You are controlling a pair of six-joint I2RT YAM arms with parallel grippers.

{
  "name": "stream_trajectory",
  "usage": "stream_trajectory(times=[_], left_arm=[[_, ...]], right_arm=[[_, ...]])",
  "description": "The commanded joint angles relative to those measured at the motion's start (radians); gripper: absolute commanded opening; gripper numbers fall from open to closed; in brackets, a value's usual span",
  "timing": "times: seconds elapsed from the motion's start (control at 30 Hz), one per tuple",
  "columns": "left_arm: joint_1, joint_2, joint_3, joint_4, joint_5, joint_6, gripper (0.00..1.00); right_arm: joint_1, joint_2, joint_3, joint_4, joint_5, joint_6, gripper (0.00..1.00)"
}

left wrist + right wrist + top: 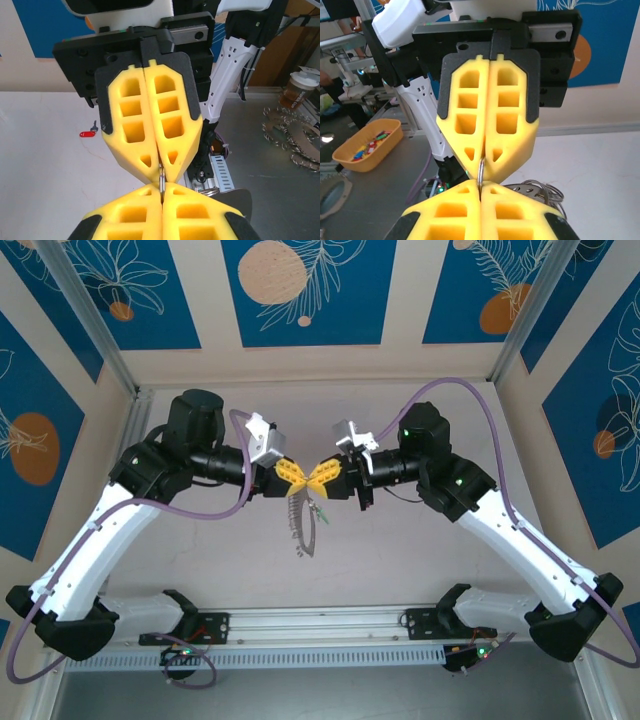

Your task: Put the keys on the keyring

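Pale table (400,560), blue flowery walls (340,300) behind. Your keyring (300,528) hangs like a chain over the table's middle, and both yellow tips pinch its top. Your left gripper (295,476) and right gripper (322,473) meet nose to nose, both squeezed closed on it. One red key (88,133) lies flat on the table.

table (400,565): pale, matte | on it: red key (88,133) (lying flat)

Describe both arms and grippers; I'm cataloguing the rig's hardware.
The left arm and right arm have white links, black joints and purple cables. The left gripper and right gripper have yellow fingers with rectangular cut-outs on black mounts.
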Motion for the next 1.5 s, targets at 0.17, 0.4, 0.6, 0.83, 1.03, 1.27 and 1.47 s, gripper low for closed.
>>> stream_trajectory(times=[0.17, 0.4, 0.6, 0.83, 1.03, 1.27, 1.47], left_arm=[[-0.022, -0.016, -0.013, 0.071, 0.009, -0.008, 0.16], [-0.020, -0.076, -0.087, 0.153, -0.016, -0.057, 0.33], [-0.017, -0.126, -0.157, 0.305, 0.000, -0.138, 0.34], [-0.014, -0.143, -0.205, 0.478, 0.032, -0.234, 0.34], [-0.014, -0.142, -0.235, 0.586, 0.029, -0.280, 0.35], [-0.015, -0.112, -0.255, 0.688, 0.058, -0.338, 0.36], [-0.016, -0.100, -0.267, 0.778, 0.090, -0.400, 0.36]], right_arm=[[-0.001, -0.098, -0.076, 0.152, 0.052, -0.028, 0.00], [-0.043, -0.137, -0.150, 0.338, 0.000, 0.065, 0.00], [-0.063, -0.152, -0.213, 0.508, -0.013, 0.167, 0.00], [-0.064, -0.164, -0.285, 0.711, -0.006, 0.297, 0.00], [-0.062, -0.153, -0.318, 0.850, -0.008, 0.395, 0.00], [-0.053, -0.140, -0.346, 0.943, 0.006, 0.451, 0.00], [-0.044, -0.134, -0.362, 0.957, 0.020, 0.452, 0.00]])
